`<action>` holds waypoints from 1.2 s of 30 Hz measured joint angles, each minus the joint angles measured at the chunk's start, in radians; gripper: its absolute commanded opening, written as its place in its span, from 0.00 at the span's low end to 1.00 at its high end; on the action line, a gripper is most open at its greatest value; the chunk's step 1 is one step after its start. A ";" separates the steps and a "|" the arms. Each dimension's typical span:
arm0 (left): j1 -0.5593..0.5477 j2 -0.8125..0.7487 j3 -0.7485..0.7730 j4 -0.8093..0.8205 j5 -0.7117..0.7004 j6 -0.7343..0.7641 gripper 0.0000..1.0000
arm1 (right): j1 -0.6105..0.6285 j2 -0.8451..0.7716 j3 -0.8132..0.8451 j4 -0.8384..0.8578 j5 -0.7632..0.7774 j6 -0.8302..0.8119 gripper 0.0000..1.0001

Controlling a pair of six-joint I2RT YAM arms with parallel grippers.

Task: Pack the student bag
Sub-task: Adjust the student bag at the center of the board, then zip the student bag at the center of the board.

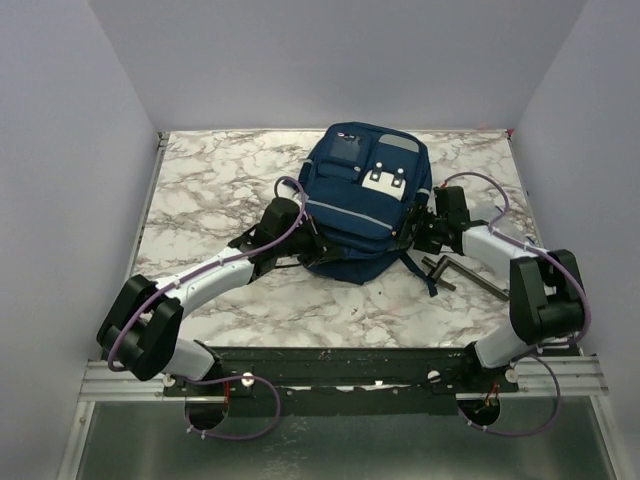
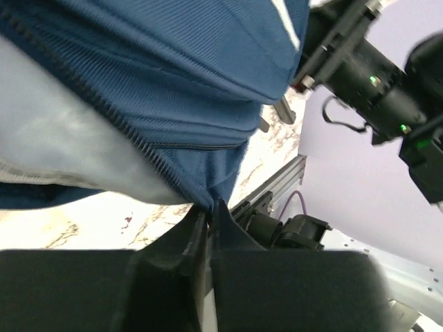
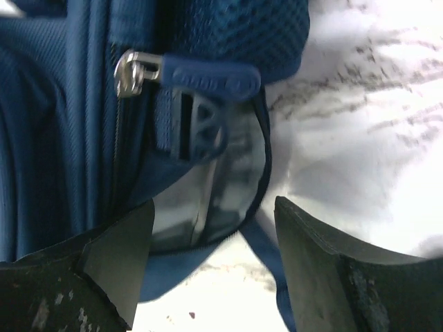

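Observation:
The student bag [image 1: 365, 200] is a navy backpack with grey stripes and white clips, lying in the middle of the marble table [image 1: 210, 180]. My left gripper [image 1: 305, 245] is at its near left edge, shut on a fold of the blue fabric beside the zip, as the left wrist view [image 2: 210, 209] shows; the bag [image 2: 173, 83] gapes there with grey lining [image 2: 62, 152] visible. My right gripper [image 1: 412, 232] is open at the bag's right side. In the right wrist view it [image 3: 214, 235] faces the open zip mouth [image 3: 208, 187], below a blue zipper pull [image 3: 208, 76], holding nothing.
Dark rod-shaped items [image 1: 465, 272] lie on the table just right of the bag, near my right arm. A blue strap [image 3: 266, 259] trails on the marble between the right fingers. Purple walls surround the table; a metal rail [image 1: 340, 380] runs along the near edge.

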 measured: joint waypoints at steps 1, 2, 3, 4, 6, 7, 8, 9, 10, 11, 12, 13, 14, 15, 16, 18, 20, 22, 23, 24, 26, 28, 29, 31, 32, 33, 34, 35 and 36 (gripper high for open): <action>-0.006 0.000 -0.004 0.006 0.001 -0.004 0.36 | 0.000 0.037 0.019 -0.003 -0.007 -0.014 0.72; -0.011 0.000 -0.005 0.013 0.015 -0.003 0.45 | 0.000 0.070 0.044 -0.011 -0.011 -0.026 0.72; -0.011 -0.001 -0.005 0.018 0.036 -0.002 0.55 | 0.000 0.095 0.070 -0.022 -0.010 -0.040 0.72; -0.011 -0.005 -0.005 0.024 0.063 0.009 0.59 | 0.000 0.109 0.093 -0.034 -0.006 -0.054 0.72; -0.003 -0.021 -0.005 0.020 0.101 0.044 0.65 | 0.000 0.110 0.126 -0.056 0.018 -0.085 0.72; 0.005 -0.035 -0.005 0.008 0.119 0.069 0.67 | 0.000 0.103 0.142 -0.074 0.033 -0.103 0.72; 0.021 -0.052 -0.005 -0.009 0.134 0.099 0.68 | 0.000 0.094 0.159 -0.097 0.053 -0.118 0.72; 0.056 -0.081 -0.005 -0.031 0.151 0.135 0.68 | 0.004 0.082 0.175 -0.120 0.075 -0.136 0.73; 0.093 -0.106 -0.005 -0.050 0.156 0.169 0.69 | 0.011 0.064 0.189 -0.140 0.107 -0.155 0.75; 0.123 -0.128 -0.006 -0.064 0.160 0.191 0.69 | 0.027 0.042 0.202 -0.156 0.146 -0.171 0.76; 0.183 -0.169 -0.006 -0.091 0.159 0.232 0.70 | 0.057 0.017 0.213 -0.166 0.188 -0.187 0.77; 0.227 -0.199 -0.006 -0.108 0.159 0.253 0.71 | 0.105 -0.010 0.225 -0.179 0.241 -0.208 0.77; 0.283 -0.242 -0.005 -0.131 0.148 0.287 0.71 | 0.170 -0.037 0.238 -0.184 0.280 -0.222 0.78; 0.315 -0.265 -0.005 -0.146 0.139 0.308 0.72 | 0.232 -0.054 0.251 -0.188 0.313 -0.238 0.78; 0.367 -0.312 0.004 -0.187 0.113 0.347 0.75 | 0.320 -0.071 0.270 -0.186 0.340 -0.260 0.78; 0.414 -0.361 0.019 -0.226 0.074 0.381 0.77 | 0.463 -0.078 0.304 -0.171 0.355 -0.290 0.78; 0.454 -0.402 0.035 -0.257 0.032 0.402 0.78 | 0.580 -0.060 0.332 -0.149 0.355 -0.324 0.77; 0.486 -0.422 0.043 -0.280 -0.001 0.408 0.78 | 0.657 -0.007 0.370 -0.131 0.357 -0.359 0.77; 0.505 -0.424 0.045 -0.292 -0.010 0.407 0.77 | 0.685 0.034 0.394 -0.122 0.365 -0.377 0.77; 0.536 -0.419 0.046 -0.307 -0.015 0.400 0.76 | 0.709 0.081 0.420 -0.113 0.376 -0.396 0.77; 0.578 -0.401 0.046 -0.327 -0.013 0.388 0.76 | 0.746 0.182 0.466 -0.097 0.418 -0.436 0.77; 0.636 -0.365 0.046 -0.344 0.003 0.371 0.76 | 0.774 0.275 0.493 -0.085 0.472 -0.480 0.77; 0.653 -0.349 0.046 -0.348 0.011 0.366 0.77 | 0.786 0.318 0.503 -0.084 0.500 -0.502 0.77; 0.681 -0.318 0.046 -0.355 0.028 0.356 0.77 | 0.805 0.391 0.521 -0.086 0.555 -0.544 0.76; 0.684 -0.307 0.046 -0.355 0.037 0.352 0.77 | 0.814 0.421 0.532 -0.090 0.576 -0.559 0.75; 0.686 -0.292 0.047 -0.356 0.051 0.349 0.77 | 0.821 0.443 0.541 -0.093 0.588 -0.572 0.74; 0.686 -0.273 0.054 -0.358 0.066 0.346 0.76 | 0.829 0.457 0.548 -0.095 0.600 -0.584 0.72; 0.686 -0.250 0.063 -0.357 0.081 0.343 0.75 | 0.833 0.463 0.550 -0.094 0.605 -0.595 0.66; 0.686 -0.221 0.077 -0.356 0.097 0.342 0.75 | 0.835 0.466 0.550 -0.094 0.612 -0.603 0.58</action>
